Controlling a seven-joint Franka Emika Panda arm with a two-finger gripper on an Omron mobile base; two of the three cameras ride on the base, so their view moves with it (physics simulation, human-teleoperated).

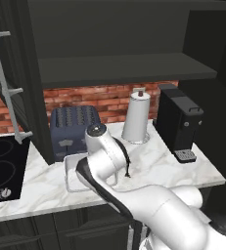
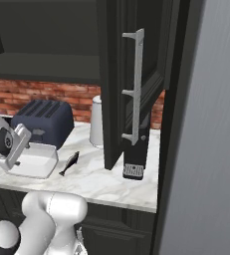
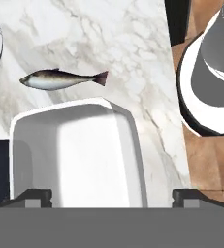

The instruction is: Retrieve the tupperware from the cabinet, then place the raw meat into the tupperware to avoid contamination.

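Pincer point(image 3: 111, 196) is hovering released, jaws wide, over the empty tupperware point(image 3: 79, 155) sitting on the marble counter point(image 3: 128, 43). Raw meat point(image 3: 60, 79) is lying just beside it; likely light, slippery and soft, best pinched across its thick midbody.

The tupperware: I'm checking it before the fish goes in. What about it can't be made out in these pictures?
- Tupperware, left base view: right part hidden behind the arm.
- Right base view: near left corner covered by the end effector.
- Hand view: near end cut off at the bottom; the fish lies beside it, outside.
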